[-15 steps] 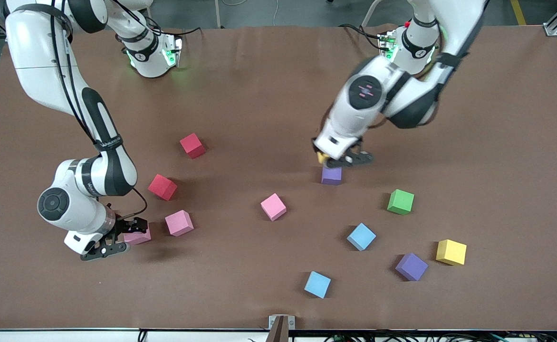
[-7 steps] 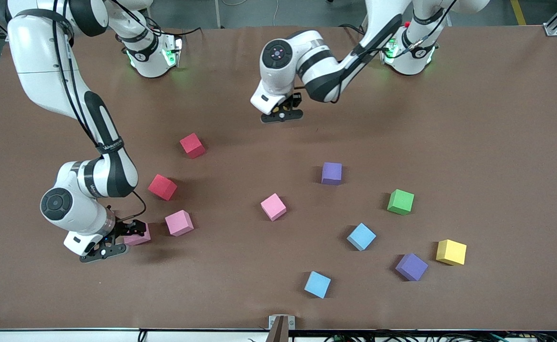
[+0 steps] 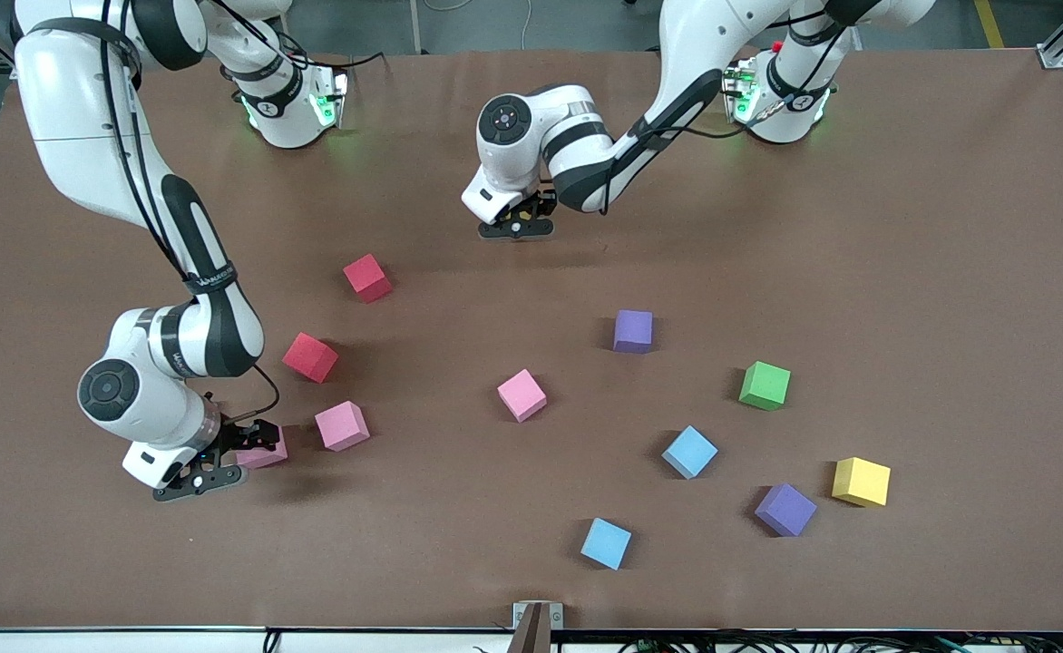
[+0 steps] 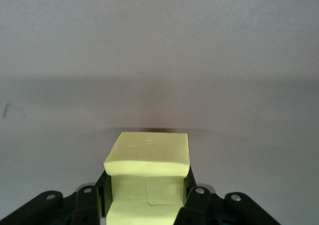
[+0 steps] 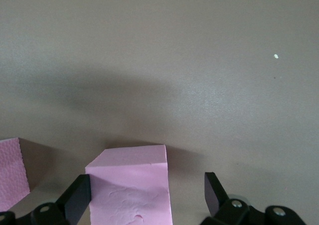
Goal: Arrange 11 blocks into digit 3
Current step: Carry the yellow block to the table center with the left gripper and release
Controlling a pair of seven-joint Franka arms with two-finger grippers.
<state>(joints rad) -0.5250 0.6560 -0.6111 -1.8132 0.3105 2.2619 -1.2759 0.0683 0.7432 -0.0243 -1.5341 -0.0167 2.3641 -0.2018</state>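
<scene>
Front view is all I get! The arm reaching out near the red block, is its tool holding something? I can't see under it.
Observer: Yes. The left wrist view shows the left tool shut on a yellowish cube.
Operator: And the other tool, down by the pink ones?
Observer: The right tool is open, with a pink block sitting between its fingers.
Operator: Is it squeezing it?
Observer: No. In the right wrist view there is a clear gap between the block and one finger.
</scene>
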